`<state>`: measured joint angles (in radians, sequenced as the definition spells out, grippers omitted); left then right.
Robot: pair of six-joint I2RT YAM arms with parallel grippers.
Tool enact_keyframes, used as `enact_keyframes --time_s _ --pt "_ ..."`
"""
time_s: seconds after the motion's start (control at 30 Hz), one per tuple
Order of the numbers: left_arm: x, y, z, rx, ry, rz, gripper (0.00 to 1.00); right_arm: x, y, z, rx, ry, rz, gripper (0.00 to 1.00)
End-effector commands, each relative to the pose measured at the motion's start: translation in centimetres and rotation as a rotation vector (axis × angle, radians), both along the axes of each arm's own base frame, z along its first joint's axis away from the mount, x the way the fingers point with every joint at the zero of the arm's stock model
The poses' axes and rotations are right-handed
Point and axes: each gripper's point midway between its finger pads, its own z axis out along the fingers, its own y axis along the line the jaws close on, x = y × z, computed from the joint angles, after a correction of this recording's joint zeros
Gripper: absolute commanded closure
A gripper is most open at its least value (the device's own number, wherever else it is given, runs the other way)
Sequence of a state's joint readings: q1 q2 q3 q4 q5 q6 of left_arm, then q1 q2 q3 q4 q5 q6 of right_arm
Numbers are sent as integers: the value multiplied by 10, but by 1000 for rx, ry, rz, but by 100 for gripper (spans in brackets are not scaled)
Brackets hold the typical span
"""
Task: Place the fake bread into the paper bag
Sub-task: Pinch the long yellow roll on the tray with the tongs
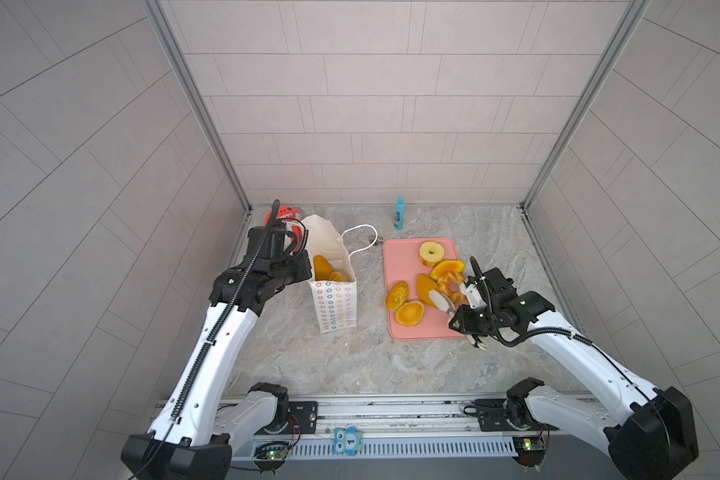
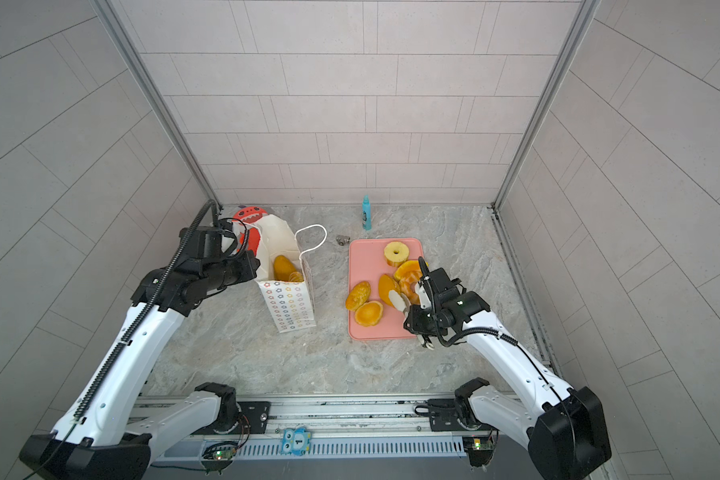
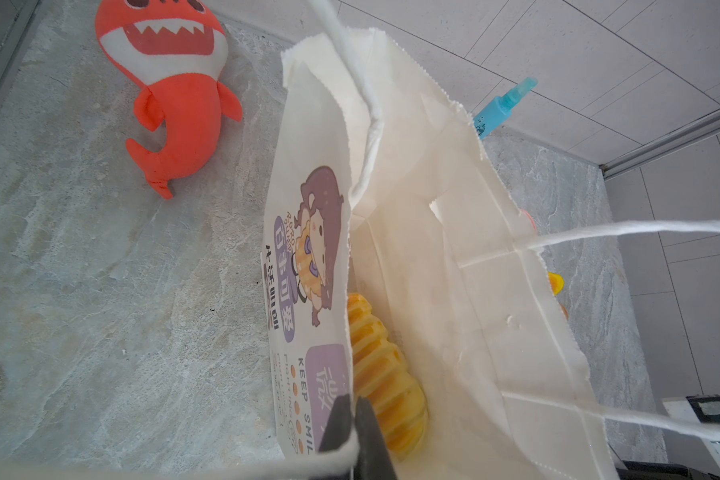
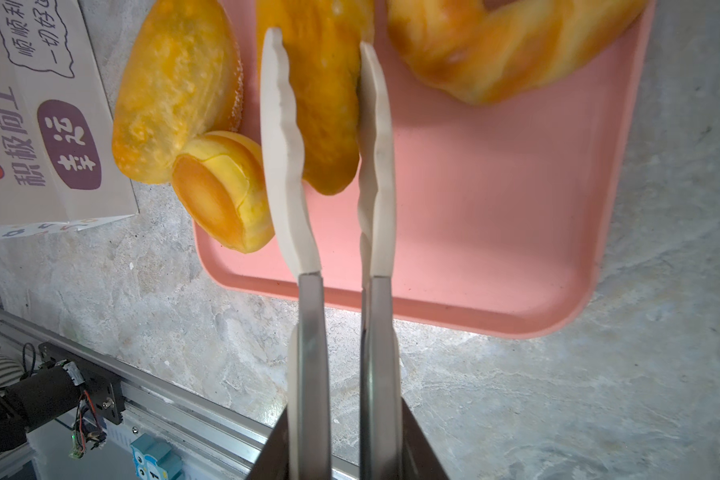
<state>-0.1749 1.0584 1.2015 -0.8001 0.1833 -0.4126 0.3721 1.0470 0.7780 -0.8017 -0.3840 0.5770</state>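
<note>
The white paper bag (image 1: 335,307) stands open left of centre, with a long loaf (image 1: 321,268) and a ridged yellow piece (image 3: 385,374) inside. My left gripper (image 3: 355,419) is shut on the bag's printed wall at the rim. Several fake bread pieces lie on the pink tray (image 1: 425,332): a pale ring (image 1: 431,252), a braided ring (image 4: 516,45), an oval bun (image 1: 397,295) and a round bun (image 1: 409,313). My right gripper (image 4: 320,62) carries long tong fingers with white tips (image 4: 283,137). These press on both sides of a long orange bread piece (image 4: 329,116) on the tray.
A red plush shark (image 3: 175,104) lies behind the bag near the back left corner. A blue bottle (image 1: 399,212) stands at the back wall. A small metal object (image 1: 378,240) sits between bag and tray. The bag's cord handle (image 1: 364,237) loops toward the tray.
</note>
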Motion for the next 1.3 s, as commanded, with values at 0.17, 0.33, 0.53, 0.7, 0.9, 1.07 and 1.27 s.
enact_keyframes --time_s 0.17,0.33,0.53,0.7,0.9,1.07,1.27 --pt "-4 3 -7 6 31 13 94 12 -5 35 -25 -103 4 69" --pt "-4 3 -7 7 33 13 94 15 -7 47 -34 -128 8 69" --pt "-4 4 -7 6 31 14 94 19 -6 55 -29 -144 9 69" --pt "-4 3 -7 4 31 13 94 22 -5 64 -27 -163 11 69" --pt "-4 3 -6 3 32 11 94 28 -7 76 -37 -190 12 69" --pt "-5 3 -6 3 29 12 94 30 -7 84 -39 -204 14 69" --pt "-5 3 -6 3 31 12 94 33 -8 96 -35 -232 13 69"
